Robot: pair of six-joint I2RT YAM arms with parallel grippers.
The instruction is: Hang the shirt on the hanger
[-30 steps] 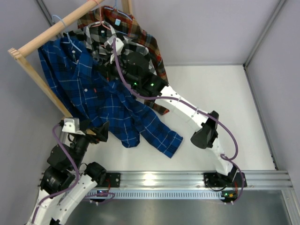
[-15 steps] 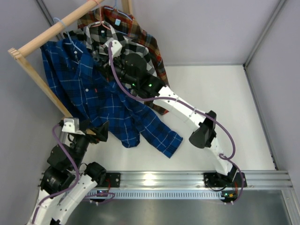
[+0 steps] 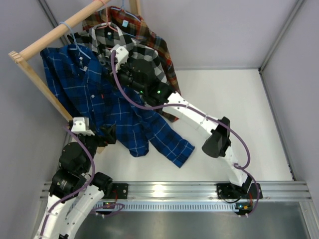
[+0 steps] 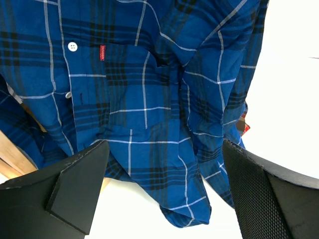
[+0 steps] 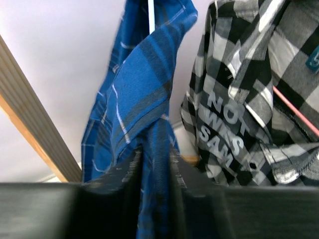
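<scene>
At rail (image 3: 45,34), shirt (image 3: 94,94) is hung on hanger (image 3: 66,25), lower part draped to table (image 3: 224,99). Vs prior frame, right gripper (image 5: 154,157) is shifted left toward collar, its pincers nipped on a blue fold. Left gripper (image 4: 164,199) is lowered nearer the hem, fingers wide apart, nothing held. Checked shirt (image 5: 239,99) is hung just beside.

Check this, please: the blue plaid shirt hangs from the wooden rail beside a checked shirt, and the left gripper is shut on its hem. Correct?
Not quite. The left gripper is open, its jaws apart before the blue plaid shirt, gripping nothing; the left wrist view shows it. The rest holds.
</scene>
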